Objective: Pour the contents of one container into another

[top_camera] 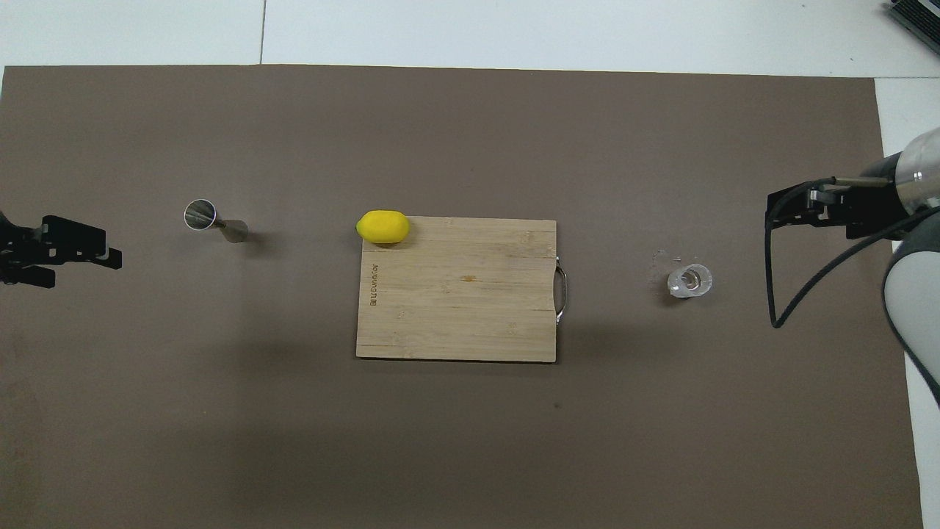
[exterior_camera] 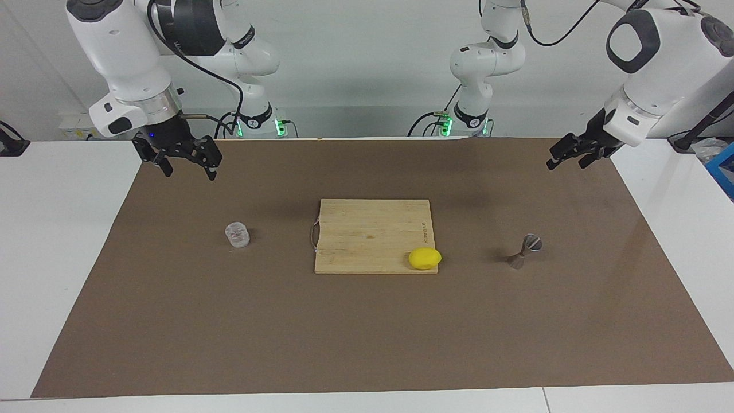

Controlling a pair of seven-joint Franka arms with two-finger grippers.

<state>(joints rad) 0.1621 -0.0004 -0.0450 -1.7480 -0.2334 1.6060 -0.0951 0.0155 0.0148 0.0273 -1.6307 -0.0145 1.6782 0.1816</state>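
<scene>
The clear glass tumbler [exterior_camera: 237, 234] [top_camera: 689, 281] stands upright on the brown mat toward the right arm's end. The metal hourglass jigger [exterior_camera: 524, 251] [top_camera: 213, 220] stands on the mat toward the left arm's end. My right gripper [exterior_camera: 189, 172] [top_camera: 778, 209] hangs open and empty above the mat's edge, well apart from the tumbler. My left gripper [exterior_camera: 566, 164] [top_camera: 81, 266] is open and empty in the air above the mat at its own end, apart from the jigger.
A wooden cutting board [exterior_camera: 367, 229] [top_camera: 455, 308] with a metal handle lies in the middle of the mat between the two containers. A yellow lemon [exterior_camera: 425, 258] [top_camera: 382, 226] rests at the board's corner farthest from the robots, on the jigger's side.
</scene>
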